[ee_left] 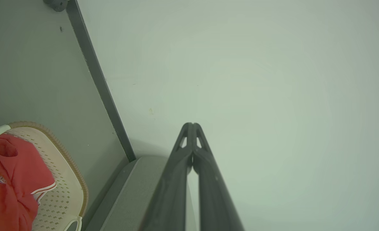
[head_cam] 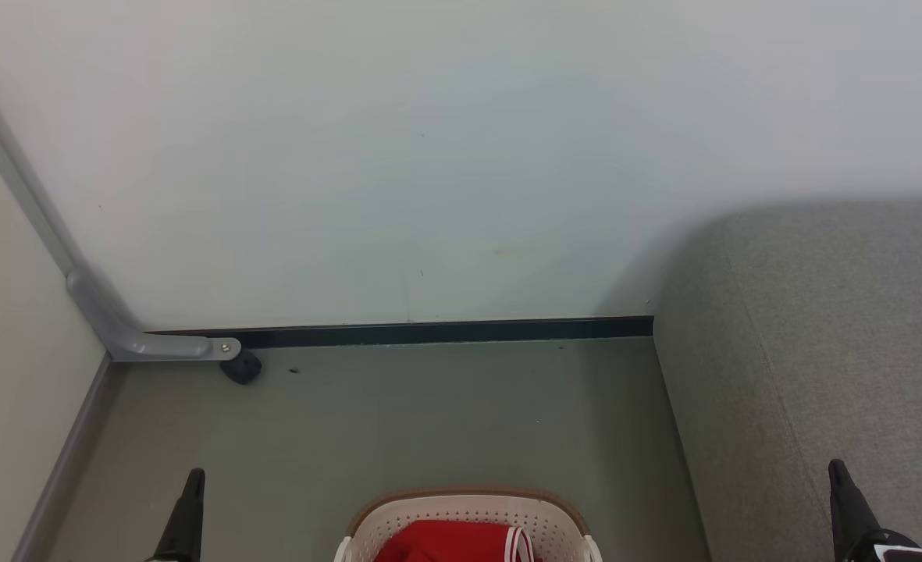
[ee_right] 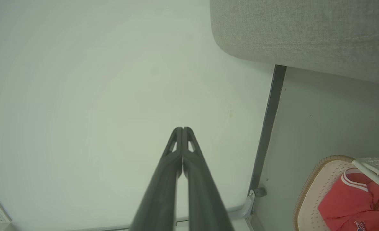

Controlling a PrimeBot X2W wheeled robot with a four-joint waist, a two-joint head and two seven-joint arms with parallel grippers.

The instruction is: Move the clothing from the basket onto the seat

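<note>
**Both claws clenched and empty; clothing lies in the basket**

The left claw (ee_left: 192,125) is clenched, its two dark fingers (ee_left: 210,183) pressed tip to tip with nothing between them, pointing at the pale wall (ee_left: 272,96). The right claw (ee_right: 183,129) is clenched the same way, also empty. Between the two, at the bottom of the head view, the basket (head_cam: 468,497) stands on the grey-green floor (head_cam: 429,414). The red clothing (head_cam: 441,542) is heaped inside it, with white striped trim showing on its right. The grey seat (head_cam: 820,351) stands near the basket on the robot's right, against the wall.
</note>
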